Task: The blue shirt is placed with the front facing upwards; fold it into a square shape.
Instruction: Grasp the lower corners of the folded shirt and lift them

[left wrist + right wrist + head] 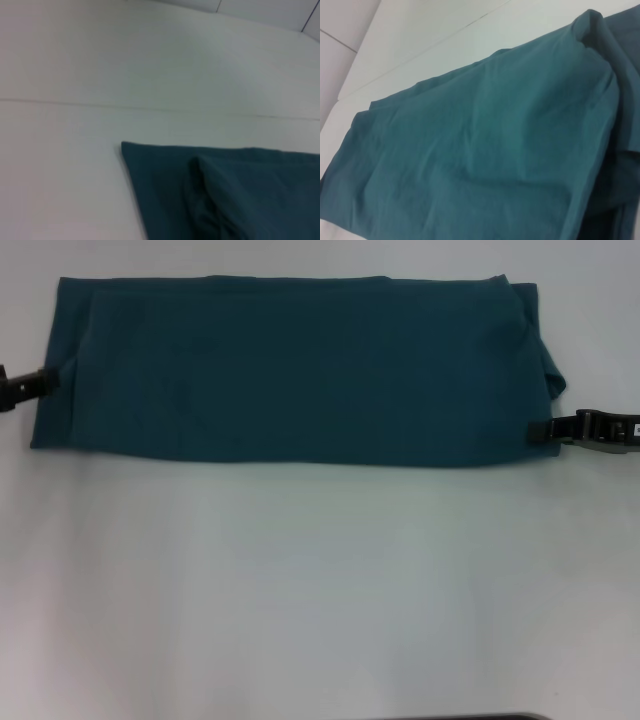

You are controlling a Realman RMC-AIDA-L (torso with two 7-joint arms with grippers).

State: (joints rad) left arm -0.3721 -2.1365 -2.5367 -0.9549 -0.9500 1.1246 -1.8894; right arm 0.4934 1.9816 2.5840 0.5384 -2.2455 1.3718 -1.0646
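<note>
A plain white table [320, 590] carries one blue shirt [290, 370], folded into one long band across its far part, with two grippers at the ends.

I count one shirt and two grippers: the left gripper [42, 382] is at the left short edge of the band, the right gripper [540, 430] at the right short edge near the front corner. Both tips reach the cloth, the left fingers wide open and the right ones nearly shut, but whether the right ones are holding the shirt, I cannot tell. The head view shows the whole band, plain teal on top. The left wrist view shows only one corner of the shirt [240, 195] with a folded layer on it, and a thin seam line in the table [75, 55]. The right wrist view shows soft creases and a rumpled fold at the shirt's [480, 150] end.
</note>
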